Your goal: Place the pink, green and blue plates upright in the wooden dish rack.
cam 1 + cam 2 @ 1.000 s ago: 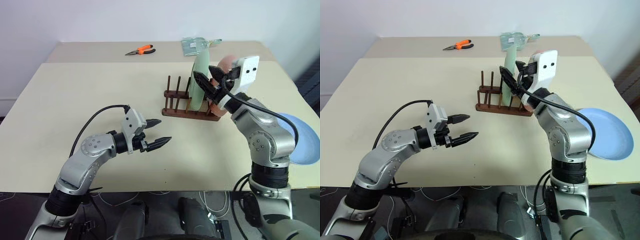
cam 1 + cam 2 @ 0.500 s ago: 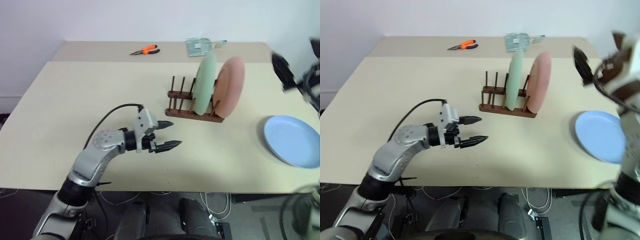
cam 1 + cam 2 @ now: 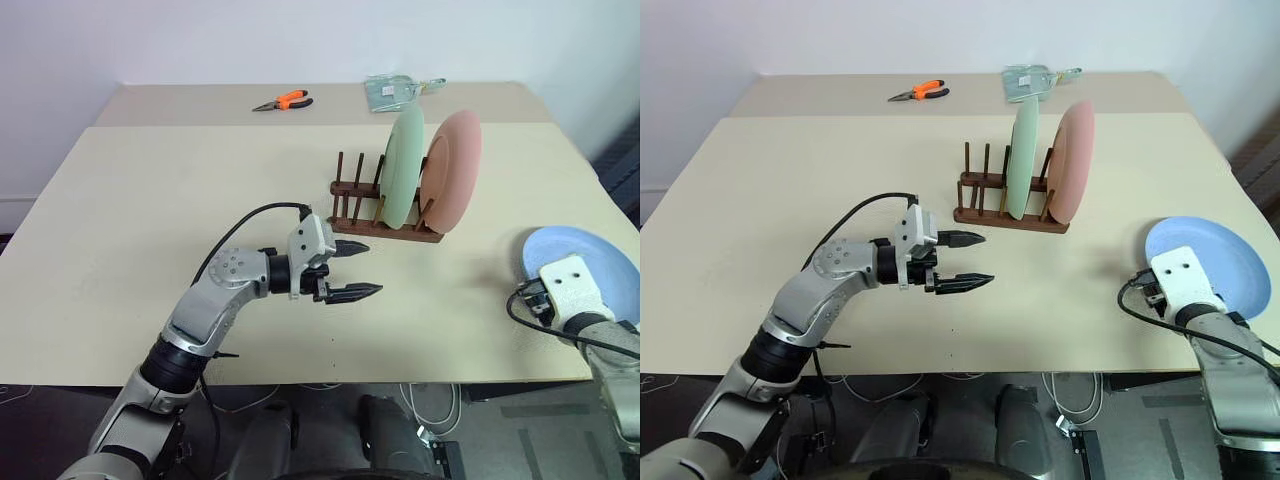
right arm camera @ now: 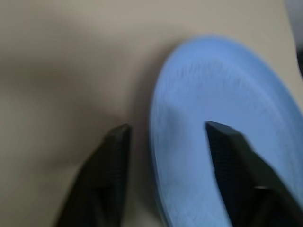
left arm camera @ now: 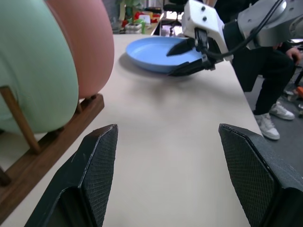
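Green plate (image 3: 403, 166) and pink plate (image 3: 453, 171) stand upright at the right end of the wooden dish rack (image 3: 385, 212). Right gripper (image 4: 165, 142) — released, fingers straddling the near rim of the flat blue plate (image 3: 590, 270) — looks ready to grasp it; left gripper (image 3: 353, 270) hovers parted, empty.

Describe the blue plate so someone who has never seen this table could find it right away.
Start at the beige table and find the wooden dish rack, where the green plate and pink plate stand upright. To its right, by the table's near edge, the blue plate is the one lying flat.
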`<act>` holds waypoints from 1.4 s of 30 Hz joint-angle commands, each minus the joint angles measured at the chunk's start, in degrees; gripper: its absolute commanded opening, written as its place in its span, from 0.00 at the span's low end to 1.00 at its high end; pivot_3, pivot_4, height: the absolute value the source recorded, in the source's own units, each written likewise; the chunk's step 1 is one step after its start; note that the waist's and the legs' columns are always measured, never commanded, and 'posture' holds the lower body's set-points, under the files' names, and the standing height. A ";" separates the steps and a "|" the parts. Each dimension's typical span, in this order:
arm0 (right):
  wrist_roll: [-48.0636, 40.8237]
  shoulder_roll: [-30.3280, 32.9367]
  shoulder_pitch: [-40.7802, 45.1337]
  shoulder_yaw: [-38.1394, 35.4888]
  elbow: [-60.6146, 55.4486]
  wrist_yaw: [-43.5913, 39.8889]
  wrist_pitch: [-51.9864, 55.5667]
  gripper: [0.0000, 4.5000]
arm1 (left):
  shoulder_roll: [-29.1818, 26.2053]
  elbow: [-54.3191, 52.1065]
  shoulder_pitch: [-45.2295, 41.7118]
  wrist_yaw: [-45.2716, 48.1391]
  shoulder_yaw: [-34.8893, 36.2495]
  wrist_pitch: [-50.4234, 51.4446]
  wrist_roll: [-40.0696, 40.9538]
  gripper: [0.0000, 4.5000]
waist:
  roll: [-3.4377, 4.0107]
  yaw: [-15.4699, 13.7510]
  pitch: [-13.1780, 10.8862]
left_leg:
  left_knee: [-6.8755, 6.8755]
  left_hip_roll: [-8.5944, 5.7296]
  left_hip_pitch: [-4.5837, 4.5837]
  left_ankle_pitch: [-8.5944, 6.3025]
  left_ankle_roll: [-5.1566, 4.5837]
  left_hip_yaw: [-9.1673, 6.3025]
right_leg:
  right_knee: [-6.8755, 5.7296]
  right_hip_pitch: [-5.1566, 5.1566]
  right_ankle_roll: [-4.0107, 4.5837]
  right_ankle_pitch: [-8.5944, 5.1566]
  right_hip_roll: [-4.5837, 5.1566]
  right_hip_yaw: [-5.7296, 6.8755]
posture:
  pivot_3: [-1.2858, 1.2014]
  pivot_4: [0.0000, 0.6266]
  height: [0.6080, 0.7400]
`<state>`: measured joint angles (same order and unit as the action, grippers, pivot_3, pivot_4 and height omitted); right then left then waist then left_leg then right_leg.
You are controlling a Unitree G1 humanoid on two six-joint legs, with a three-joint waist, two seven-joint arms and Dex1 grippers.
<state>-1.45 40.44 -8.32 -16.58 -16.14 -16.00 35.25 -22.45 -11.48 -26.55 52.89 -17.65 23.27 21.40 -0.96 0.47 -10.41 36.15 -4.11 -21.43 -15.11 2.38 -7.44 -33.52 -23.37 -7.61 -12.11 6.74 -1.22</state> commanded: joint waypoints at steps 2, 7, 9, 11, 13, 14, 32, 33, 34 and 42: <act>0.86 -0.29 3.43 -1.28 1.97 0.59 -1.37 0.01 | -0.72 -3.11 1.14 -0.65 1.14 -0.07 -0.28 0.78 | 0.01 0.03 0.00 | 0.01 0.00 0.01 0.00 0.00 -0.01 | 0.00 0.01 -0.02 -0.01 0.00 0.00 | 0.52 0.24 1.00; -0.65 -1.40 9.12 -3.90 -0.84 1.33 -6.76 0.01 | -1.21 -3.80 1.44 -1.80 1.72 0.74 -0.35 0.78 | 0.00 0.06 0.00 | 0.02 0.00 0.01 0.00 0.00 -0.04 | -0.01 0.02 -0.04 -0.02 -0.01 0.02 | 0.52 0.24 1.00; -2.98 -2.58 13.82 -6.06 -3.83 1.92 -9.22 0.01 | -1.61 -3.50 1.71 -2.23 2.09 0.59 -0.75 0.78 | 0.07 0.25 -0.05 | 0.01 0.00 0.02 0.00 0.00 -0.02 | -0.01 0.02 -0.05 -0.01 -0.01 -0.01 | 0.52 0.24 1.00; -8.19 -4.28 20.82 -8.19 -7.91 1.93 -8.59 0.01 | -1.93 -2.65 1.86 -2.77 2.79 0.01 -1.27 0.78 | 0.18 0.38 -0.11 | 0.00 0.01 0.03 0.00 0.00 -0.02 | -0.02 0.00 -0.06 -0.01 -0.02 0.00 | 0.52 0.24 1.00; -18.74 -7.24 30.98 -10.32 -12.20 2.23 -4.97 0.01 | -2.34 -1.33 1.93 -3.29 3.65 -1.00 -2.02 0.78 | 0.22 0.44 -0.13 | -0.01 0.03 0.05 0.00 0.00 -0.03 | -0.06 -0.01 -0.06 0.00 -0.06 0.00 | 0.52 0.24 1.00; -23.65 -8.42 35.11 -11.05 -13.76 2.35 -2.83 0.01 | -2.49 -0.64 1.93 -3.53 3.99 -1.64 -2.46 0.78 | 0.24 0.41 -0.13 | -0.02 0.04 0.05 0.01 0.00 -0.05 | -0.07 -0.02 -0.06 0.01 -0.07 0.00 | 0.52 0.24 1.00; -63.80 -42.59 54.83 6.93 -6.24 26.15 5.53 0.01 | -7.62 9.85 5.85 -9.20 18.37 -11.48 -6.12 0.78 | 0.18 0.30 -0.11 | -0.14 0.00 0.02 0.05 0.07 -0.43 | -0.59 -0.35 -0.02 0.24 -0.11 0.13 | 0.52 0.24 1.00; -62.38 -42.82 54.45 7.47 -5.04 26.50 5.05 0.01 | -7.79 9.52 6.09 -9.27 18.68 -11.27 -6.17 0.78 | 0.17 0.18 -0.11 | -0.13 -0.01 -0.01 0.05 0.09 -0.41 | -0.58 -0.34 -0.03 0.24 -0.11 0.14 | 0.52 0.24 1.00; -61.12 -43.18 53.93 7.78 -3.48 26.71 4.43 0.01 | -8.03 8.17 6.63 -9.56 19.16 -10.47 -5.86 0.78 | 0.17 0.15 -0.10 | -0.10 -0.03 -0.02 0.06 0.09 -0.41 | -0.57 -0.33 -0.03 0.24 -0.10 0.14 | 0.52 0.24 1.00; -56.30 -43.49 53.10 9.03 -0.35 25.74 2.62 0.01 | -8.05 1.86 8.90 -11.38 19.39 -6.03 -5.11 0.78 | 0.16 0.69 -0.10 | -0.17 0.00 0.00 0.06 0.09 -0.38 | -0.60 -0.38 -0.03 0.24 -0.16 0.14 | 0.52 0.24 1.00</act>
<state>-58.44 -2.82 44.03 -8.04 -15.34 10.55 39.15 -30.31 -6.89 -17.96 42.00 0.96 16.81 15.56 -0.80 1.17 -10.51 35.98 -4.09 -21.42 -15.05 2.47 -7.81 -34.13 -23.75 -7.63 -11.87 6.56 -1.08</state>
